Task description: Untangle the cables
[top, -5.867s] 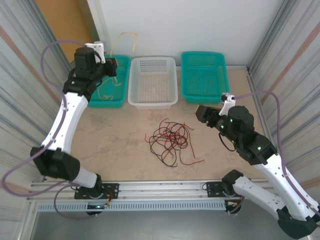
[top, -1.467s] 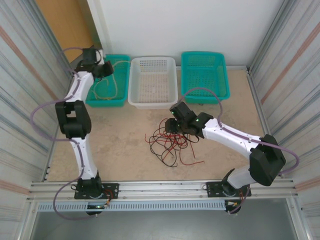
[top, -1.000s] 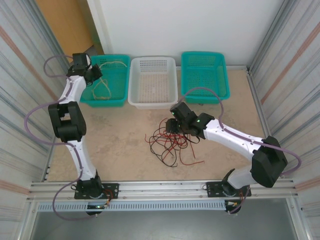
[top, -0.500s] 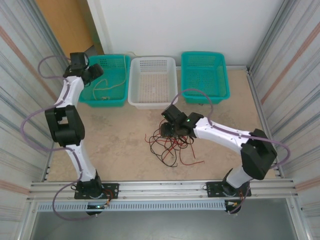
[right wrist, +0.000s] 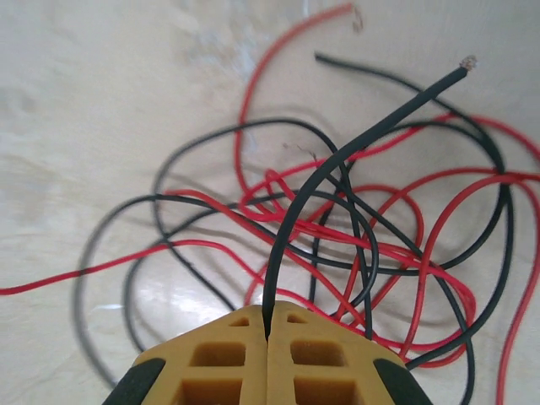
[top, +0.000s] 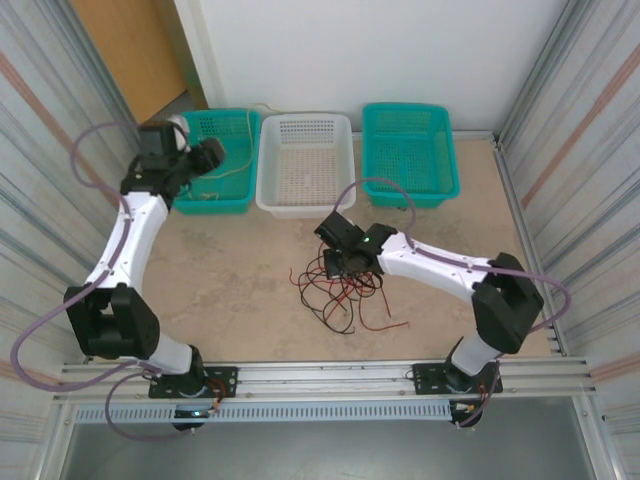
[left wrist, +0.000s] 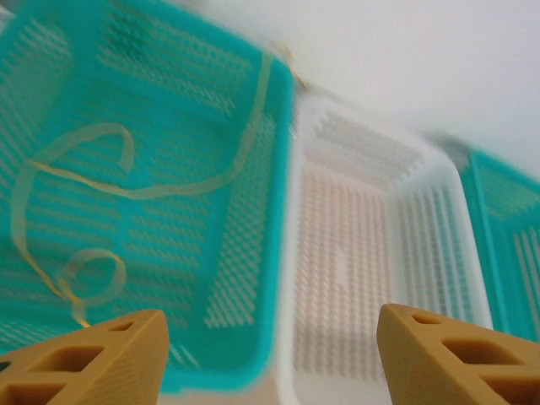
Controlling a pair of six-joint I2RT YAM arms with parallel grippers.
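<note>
Right end effector was clenched on one black cable, probably to draw it out of the red-black tangle on the counter. Left end effector hung released over teal basket holding yellow cable.

- Desk: pale, mottled beige top. A metal rail runs along the near edge.
- Far edge: three perforated baskets stand in a row.
- First teal basket sits in the far-left corner.
- White basket is at the middle of the far edge, just beside the first.
- Second teal basket stands further toward the far-right corner, with a small gap from the white one.
- Centre of the desk: a loose tangle of red and black cables in overlapping loops, apart from the baskets. One red end trails toward the near-right corner.
</note>
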